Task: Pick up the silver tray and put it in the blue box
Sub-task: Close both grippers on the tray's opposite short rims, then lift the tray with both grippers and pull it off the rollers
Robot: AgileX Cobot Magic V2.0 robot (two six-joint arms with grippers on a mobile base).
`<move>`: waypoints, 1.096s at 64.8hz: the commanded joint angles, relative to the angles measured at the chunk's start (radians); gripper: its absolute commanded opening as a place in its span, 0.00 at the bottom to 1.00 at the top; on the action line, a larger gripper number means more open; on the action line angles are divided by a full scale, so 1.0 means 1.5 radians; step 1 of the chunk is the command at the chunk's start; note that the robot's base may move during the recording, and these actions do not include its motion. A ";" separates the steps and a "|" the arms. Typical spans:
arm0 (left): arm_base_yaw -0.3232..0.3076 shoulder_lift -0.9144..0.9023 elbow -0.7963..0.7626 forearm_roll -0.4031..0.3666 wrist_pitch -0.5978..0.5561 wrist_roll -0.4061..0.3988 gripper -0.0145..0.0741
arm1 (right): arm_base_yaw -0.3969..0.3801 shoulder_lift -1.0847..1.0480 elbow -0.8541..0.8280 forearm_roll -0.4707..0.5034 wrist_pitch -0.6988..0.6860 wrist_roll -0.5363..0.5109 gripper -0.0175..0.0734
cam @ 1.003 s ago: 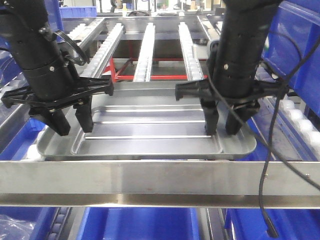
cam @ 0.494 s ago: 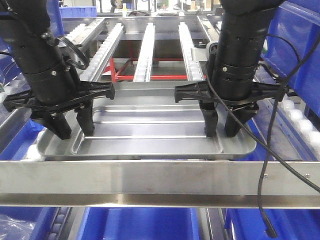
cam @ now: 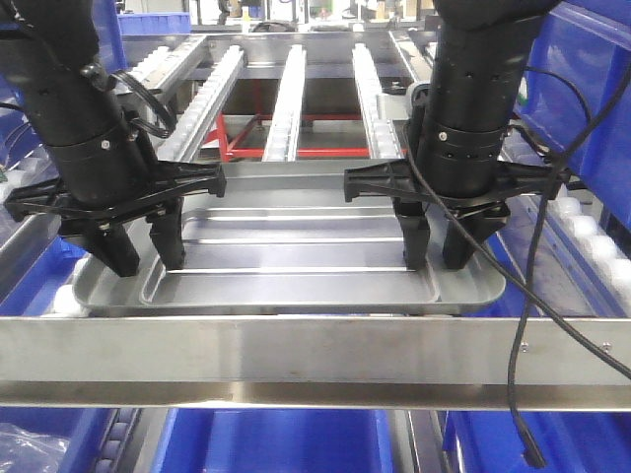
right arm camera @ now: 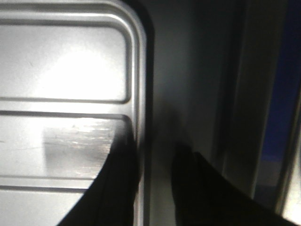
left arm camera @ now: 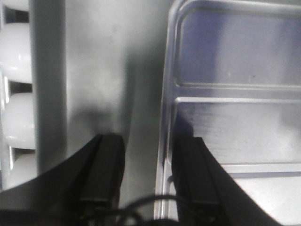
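silver tray (cam: 296,266) sits flat on the table (cam: 315,345). My left fingers (cam: 168,241) and right fingers (cam: 414,236) are spread apart, each pair straddling an end rim. Nothing is pinched yet. Closing both should keep the lift level.

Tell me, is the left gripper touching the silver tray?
Cannot tell. In the left wrist view the left gripper straddles the rim of the silver tray with jaws open; the inner jaw looks close, but contact is unclear.

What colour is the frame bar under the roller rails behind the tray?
Red; the frame bar shows best in the exterior front-facing view.
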 commanded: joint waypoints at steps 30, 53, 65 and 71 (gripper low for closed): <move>-0.003 -0.032 -0.020 -0.006 -0.011 -0.002 0.37 | -0.004 -0.032 -0.019 -0.011 -0.037 -0.001 0.56; -0.003 -0.032 -0.020 -0.006 -0.011 -0.002 0.17 | -0.004 -0.032 -0.019 -0.011 -0.039 -0.001 0.42; -0.003 -0.032 -0.020 -0.006 -0.015 -0.002 0.05 | -0.004 -0.032 -0.019 -0.011 -0.036 -0.001 0.25; -0.003 -0.034 -0.027 -0.006 -0.010 -0.002 0.05 | -0.004 -0.034 -0.031 -0.006 -0.012 -0.001 0.25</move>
